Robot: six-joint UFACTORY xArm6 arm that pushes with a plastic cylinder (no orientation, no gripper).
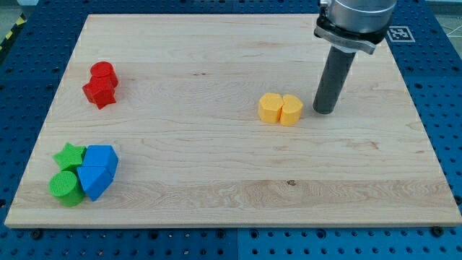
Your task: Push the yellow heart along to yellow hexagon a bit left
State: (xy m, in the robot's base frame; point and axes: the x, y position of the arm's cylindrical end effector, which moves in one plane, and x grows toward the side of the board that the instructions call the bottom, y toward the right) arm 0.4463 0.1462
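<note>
The yellow heart (291, 110) and the yellow hexagon (271, 107) sit touching each other right of the board's centre, the hexagon on the view's left and the heart on the right. My tip (324, 110) rests on the board just to the right of the heart, a small gap away. The dark rod rises from the tip to the arm's grey mount at the view's top right.
A red cylinder (104, 73) and a red star (99, 92) sit together at the upper left. At the lower left cluster a green star (70, 156), a green cylinder (66, 185) and two blue blocks (97, 170). The wooden board (231, 180) lies on a blue pegboard table.
</note>
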